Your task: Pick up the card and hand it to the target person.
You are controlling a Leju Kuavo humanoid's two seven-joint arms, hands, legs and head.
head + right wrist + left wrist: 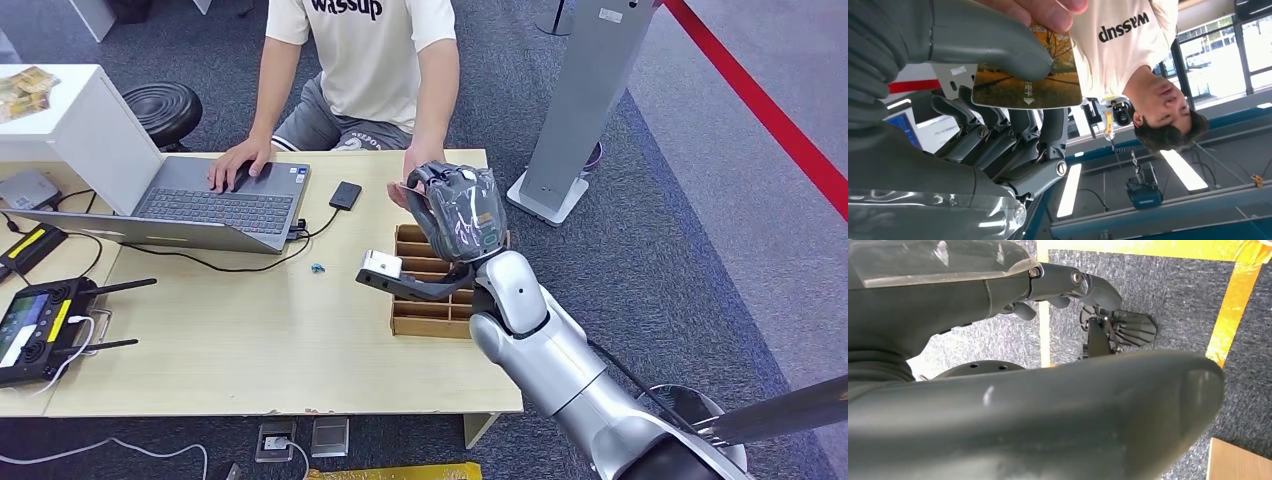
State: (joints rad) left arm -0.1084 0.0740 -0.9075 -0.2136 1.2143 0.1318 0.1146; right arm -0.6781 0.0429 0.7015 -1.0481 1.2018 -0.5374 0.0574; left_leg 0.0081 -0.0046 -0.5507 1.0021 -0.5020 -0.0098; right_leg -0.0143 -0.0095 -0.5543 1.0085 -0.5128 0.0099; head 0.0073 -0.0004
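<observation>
Right hand [462, 212]: raised above the table's [250, 350] far edge, thumb [993, 42] pressing the card [1045, 87] against its dark fingers [998, 125].
Card: pinched there, autumn-tree print facing the wrist camera.
Person's hand [1048, 10]: fingertips touching the card's other edge.
Left hand [1068, 287]: hanging over carpet, fingers slack, holding nothing.
Rack [425, 315]: cardboard, under the right wrist.

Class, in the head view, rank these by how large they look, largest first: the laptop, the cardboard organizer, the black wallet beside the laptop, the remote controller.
1. laptop
2. remote controller
3. cardboard organizer, partly hidden by the right hand, so unsure against the controller
4. black wallet
</observation>
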